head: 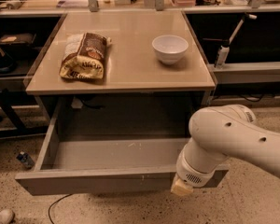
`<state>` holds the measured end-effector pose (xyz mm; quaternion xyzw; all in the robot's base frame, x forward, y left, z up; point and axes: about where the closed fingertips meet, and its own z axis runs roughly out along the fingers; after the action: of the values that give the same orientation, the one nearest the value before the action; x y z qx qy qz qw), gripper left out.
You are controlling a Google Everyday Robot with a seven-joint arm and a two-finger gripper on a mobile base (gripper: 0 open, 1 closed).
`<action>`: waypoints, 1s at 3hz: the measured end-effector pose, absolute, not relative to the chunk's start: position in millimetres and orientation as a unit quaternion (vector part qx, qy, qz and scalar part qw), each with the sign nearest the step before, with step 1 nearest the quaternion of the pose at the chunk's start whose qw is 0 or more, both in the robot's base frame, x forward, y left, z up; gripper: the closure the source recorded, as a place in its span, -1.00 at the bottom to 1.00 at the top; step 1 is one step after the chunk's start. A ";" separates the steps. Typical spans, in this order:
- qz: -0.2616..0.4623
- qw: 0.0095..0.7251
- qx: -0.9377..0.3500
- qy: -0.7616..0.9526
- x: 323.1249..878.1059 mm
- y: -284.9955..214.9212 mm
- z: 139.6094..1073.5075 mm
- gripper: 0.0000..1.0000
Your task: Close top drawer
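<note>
1. Gripper: low down, out in front of the bench's front right corner and right at the right end of the drawer's front panel. We see only its pale tip under the wrist. It is partly open; we cannot tell whether it touches the panel.
2. Bench: tan top, with an open cavity under its front edge.
3. Top drawer: pulled well out from under the front edge, its shallow grey tray open and bare. Its long axis runs side to side, parallel to that edge. The front panel is the part farthest from the bench. From the gripper, the drawer lies onward toward the bench's back edge, so we judge that closing needs a straight push that way. Because the gripper stands at the right end, we judge the drawer could skew.
4. Arm: white, coming in from beyond the bench's right edge, bent downward at the wrist, and covering the panel's right end.
5. Snack bag: lying flat near the left edge.
6. White bowl: upright, toward the right edge and well apart from the bag.
</note>
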<state>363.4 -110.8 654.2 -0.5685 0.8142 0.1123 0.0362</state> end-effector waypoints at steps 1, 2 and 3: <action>0.112 0.036 -0.569 0.814 363.4 -110.8 654.2 -0.30; 0.112 0.036 -0.569 0.814 363.4 -110.8 654.2 -0.77; 0.112 0.036 -0.569 0.814 363.4 -110.7 654.2 -1.00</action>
<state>363.4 -110.7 654.2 -0.5685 0.8141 0.1123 0.0362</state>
